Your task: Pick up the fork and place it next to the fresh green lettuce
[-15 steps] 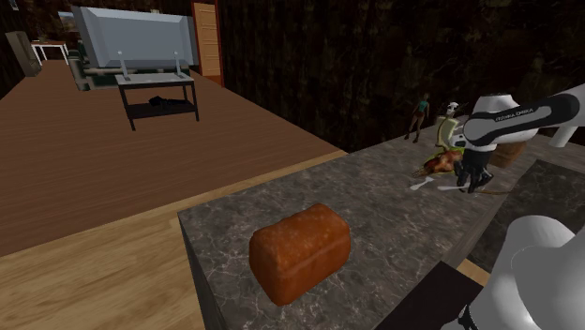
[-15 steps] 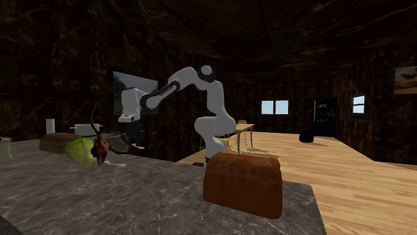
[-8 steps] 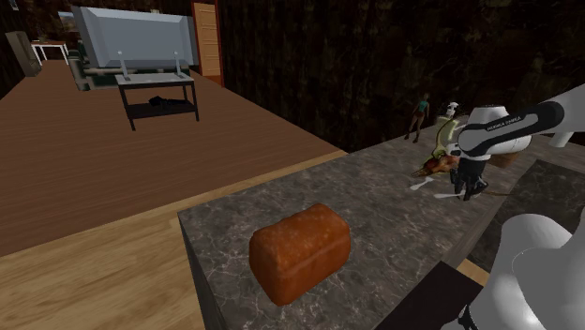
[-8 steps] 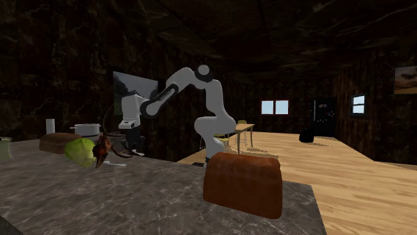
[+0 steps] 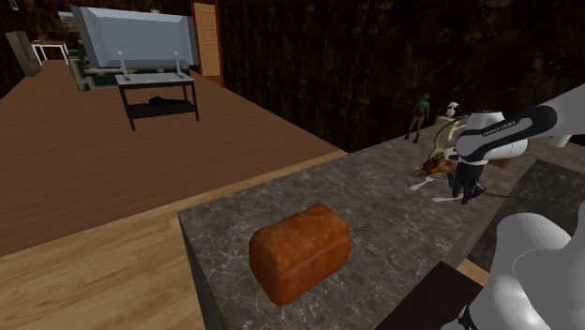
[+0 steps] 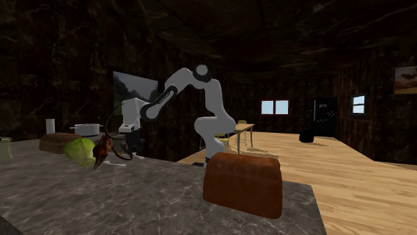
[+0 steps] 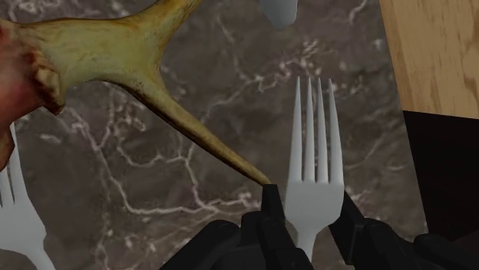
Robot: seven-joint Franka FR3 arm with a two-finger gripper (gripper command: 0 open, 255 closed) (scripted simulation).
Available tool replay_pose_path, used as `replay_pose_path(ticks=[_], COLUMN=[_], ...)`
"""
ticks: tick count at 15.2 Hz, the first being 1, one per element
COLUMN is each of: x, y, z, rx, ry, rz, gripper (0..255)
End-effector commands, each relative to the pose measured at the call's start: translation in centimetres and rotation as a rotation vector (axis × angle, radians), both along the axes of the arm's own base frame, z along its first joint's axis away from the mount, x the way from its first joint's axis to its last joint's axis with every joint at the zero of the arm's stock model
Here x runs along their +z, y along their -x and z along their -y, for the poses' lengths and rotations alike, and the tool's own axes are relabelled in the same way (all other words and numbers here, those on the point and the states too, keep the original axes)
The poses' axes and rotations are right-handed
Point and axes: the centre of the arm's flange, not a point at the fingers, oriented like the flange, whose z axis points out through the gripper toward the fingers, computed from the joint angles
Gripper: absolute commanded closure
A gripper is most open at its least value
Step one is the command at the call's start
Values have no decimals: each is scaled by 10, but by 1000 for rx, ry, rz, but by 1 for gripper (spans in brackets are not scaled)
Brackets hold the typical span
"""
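Grey and matt, the fork point(image 7: 313, 180) lies with its tines pointing away from the hand on the dark veined counter point(image 7: 153, 176), close to the counter's edge on the stand's side. The gripper point(image 7: 311, 218) is down over it. Its two black fingers point(image 7: 270, 211) sit against either side of the fork where the head narrows toward the handle. We read that as a clasp on the fork. Whether the fork rests on the stone or hangs just clear of it, we cannot tell.

We judge the fork to be light, stiff, thin and rather slick. A hold so near the head leaves the long handle free to swing, so it may pivot between the pads if it is lifted fast. We would want a firm squeeze and a slow, level rise.

A reddish-brown root point(image 7: 15, 69) sends a pale stalk right up to one finger, and it could be dragged along. A second fork point(image 7: 14, 218) lies beyond that stalk.

The lettuce point(image 6: 80, 152) sits just past the root at the same end of the counter, so the carry looks short. The loaf point(image 6: 242, 183) sits well apart, by the opposite corner.
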Motion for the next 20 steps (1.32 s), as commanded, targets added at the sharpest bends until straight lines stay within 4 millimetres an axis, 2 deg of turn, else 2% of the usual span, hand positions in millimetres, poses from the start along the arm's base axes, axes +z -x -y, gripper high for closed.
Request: replay_pose_path(ticks=[1, 2, 3, 8, 12, 20], x=[-1, -1, -1, -1, 49, 49], y=[0, 0, 1, 0, -7, -7], z=[0, 0, 0, 0, -3, -3], rx=[0, 0, 0, 0, 0, 0], ry=[-1, -1, -1, -1, -1, -1], rz=[0, 0, 0, 0, 0, 0], gripper=[255, 255, 0, 0, 0, 0])
